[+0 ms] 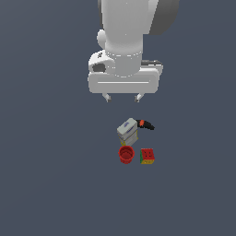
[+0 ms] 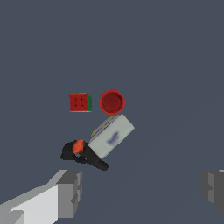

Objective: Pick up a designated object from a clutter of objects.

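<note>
The small red cup point(image 1: 126, 154) stands upright on the grey floor, open side up; it also shows in the wrist view point(image 2: 112, 102). The puzzle cube point(image 1: 147, 156) sits just beside it, on the exterior view's right, and shows in the wrist view point(image 2: 80, 102). The white-and-yellow flat box point(image 1: 127, 131) lies right behind the cup. The black clamp with orange-red tips point(image 1: 145, 124) lies next to the box. My gripper point(image 1: 122, 97) hangs open and empty, well above and behind the clutter. Its fingers point(image 2: 70, 192) frame the wrist view.
The grey floor point(image 1: 46, 175) spreads flat all round the group. The box point(image 2: 110, 135) and the clamp point(image 2: 83, 154) touch or nearly touch each other.
</note>
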`<state>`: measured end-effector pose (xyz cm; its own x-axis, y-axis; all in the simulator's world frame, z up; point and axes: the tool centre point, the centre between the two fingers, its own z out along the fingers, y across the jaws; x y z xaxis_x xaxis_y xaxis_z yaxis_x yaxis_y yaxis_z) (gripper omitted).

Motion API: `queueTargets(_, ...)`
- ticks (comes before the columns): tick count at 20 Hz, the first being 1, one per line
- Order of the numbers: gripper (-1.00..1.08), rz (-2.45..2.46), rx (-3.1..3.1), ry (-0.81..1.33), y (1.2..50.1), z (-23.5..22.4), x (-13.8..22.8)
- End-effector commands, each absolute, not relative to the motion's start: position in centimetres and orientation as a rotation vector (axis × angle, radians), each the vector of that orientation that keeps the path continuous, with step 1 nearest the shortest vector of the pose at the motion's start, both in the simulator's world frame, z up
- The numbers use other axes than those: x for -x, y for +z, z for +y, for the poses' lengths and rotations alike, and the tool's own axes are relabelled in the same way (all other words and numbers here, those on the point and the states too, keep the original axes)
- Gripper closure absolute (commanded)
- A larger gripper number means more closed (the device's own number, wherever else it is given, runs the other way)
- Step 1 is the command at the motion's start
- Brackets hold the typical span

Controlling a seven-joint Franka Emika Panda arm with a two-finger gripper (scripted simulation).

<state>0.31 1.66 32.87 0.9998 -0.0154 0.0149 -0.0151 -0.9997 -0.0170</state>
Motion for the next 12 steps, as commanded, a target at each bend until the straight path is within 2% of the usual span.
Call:
queueTargets(1,-0.92,0.024,3.124,-0.023,32.9,1.7,-0.3)
queueTargets(12,-0.92,0.036,3.134,-0.089,34.3,-0.1,-1.3)
